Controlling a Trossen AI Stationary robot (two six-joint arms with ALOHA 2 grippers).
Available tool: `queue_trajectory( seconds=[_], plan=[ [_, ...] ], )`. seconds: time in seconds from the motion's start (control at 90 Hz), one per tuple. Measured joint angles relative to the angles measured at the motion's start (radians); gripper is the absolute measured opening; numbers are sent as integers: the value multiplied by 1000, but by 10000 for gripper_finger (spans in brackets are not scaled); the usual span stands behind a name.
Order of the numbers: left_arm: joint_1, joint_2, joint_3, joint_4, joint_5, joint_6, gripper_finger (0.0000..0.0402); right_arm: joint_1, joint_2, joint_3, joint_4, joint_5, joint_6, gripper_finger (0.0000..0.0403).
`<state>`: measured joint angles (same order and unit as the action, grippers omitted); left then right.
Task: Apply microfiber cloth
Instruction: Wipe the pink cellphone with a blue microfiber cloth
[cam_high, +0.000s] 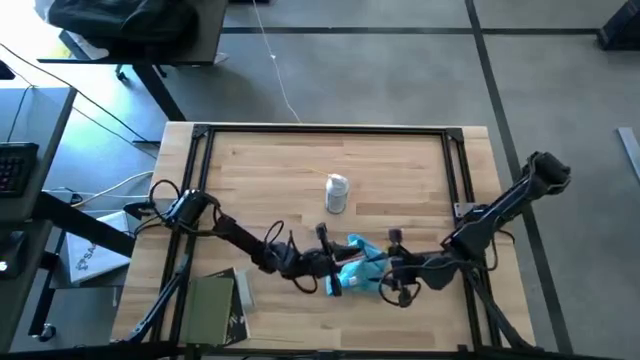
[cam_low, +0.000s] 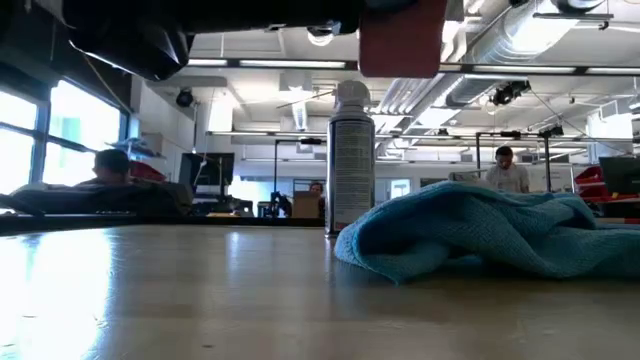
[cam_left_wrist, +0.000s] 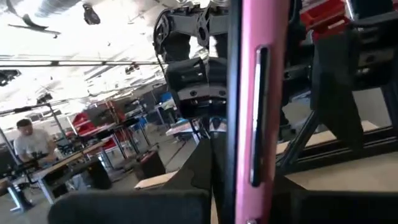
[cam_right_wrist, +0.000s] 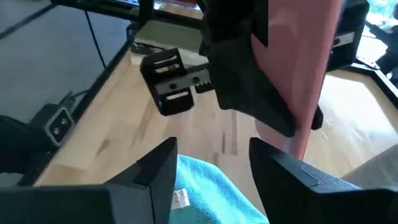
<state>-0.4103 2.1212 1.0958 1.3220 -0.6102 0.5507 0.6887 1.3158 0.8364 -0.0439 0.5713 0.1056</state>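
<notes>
High view shows me the microfiber cloth (cam_high: 362, 268) bunched near the bench's front edge, between my grippers: left gripper (cam_high: 335, 285) clamps a pink phone (cam_left_wrist: 256, 106) (upright), right gripper (cam_right_wrist: 211, 165) spread just over the cloth, nearer.

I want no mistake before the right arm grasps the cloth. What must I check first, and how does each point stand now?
1. Microfiber cloth lies on the table: ok.
2. Right gripper over the cloth, jaws open: ok.
3. Left gripper grips the pink object: ok.
4. White bottle upright, apart from the cloth: ok.
5. Pink object out of the right jaws' path: cannot tell.
</notes>
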Motion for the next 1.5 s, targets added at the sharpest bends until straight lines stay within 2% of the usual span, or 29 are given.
queue_trajectory(
  seconds=[0.2, 0.489, 1.5],
  plan=[
    [-2, 0, 0, 0, 20, 0, 1, -33, 13, 0, 36, 21, -64, 165],
    [-3, 0, 0, 9, 8, 0, 1, -69, 13, 0, 44, -24, -70, 165],
    [-32, 0, 2, -1, -23, 37, 1, -39, 13, 0, 24, 11, -60, 165]
  ],
)
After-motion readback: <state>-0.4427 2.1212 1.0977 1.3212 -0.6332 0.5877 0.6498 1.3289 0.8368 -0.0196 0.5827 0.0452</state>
